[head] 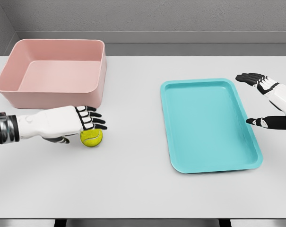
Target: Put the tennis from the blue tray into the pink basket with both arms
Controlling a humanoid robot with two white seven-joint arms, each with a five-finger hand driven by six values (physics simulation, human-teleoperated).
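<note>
You get bright, even overhead light | soft shadows under the pink basket (53, 71) and tennis ball (91, 137) | sharp throughout, no glare.

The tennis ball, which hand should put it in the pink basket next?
The left hand. It is right on the tennis ball, on the table just in front of the pink basket. The right hand is open, far off past the blue tray, which holds nothing.
</note>
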